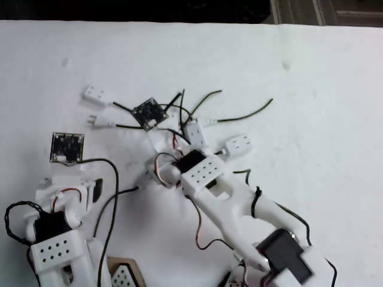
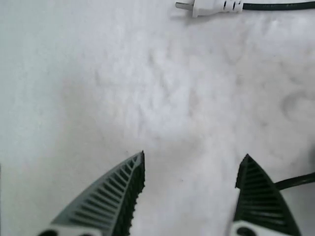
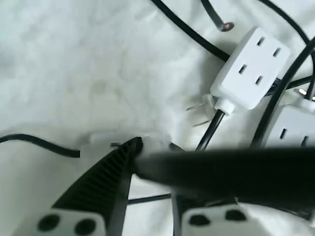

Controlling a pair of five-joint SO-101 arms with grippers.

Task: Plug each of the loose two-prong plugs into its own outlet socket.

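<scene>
Plugs are the job here. The loose plug [image 1: 100, 122] lies flat at the upper left of the high view, just under a white socket [image 1: 96, 94]. Its long side runs left to right across the frame. Its two prongs point at the left edge and its dark cord goes off to the right.

The left gripper [image 2: 194, 155] sits below the plug in that frame, near the lower left. Its jaws are wide apart with nothing in them. In the left wrist view the plug lies ahead of the jaws but well apart from them, and it is turned sideways to them (so the jaws would likely have to go forward and close across its thin body). The left arm is the nearer one.

The right gripper [image 3: 141, 148] is in the middle of the table [image 1: 311, 89]. It looks clenched on a second plug [image 3: 103, 141], close by a middle socket [image 1: 192, 133] and a right socket [image 1: 238, 144].
</scene>
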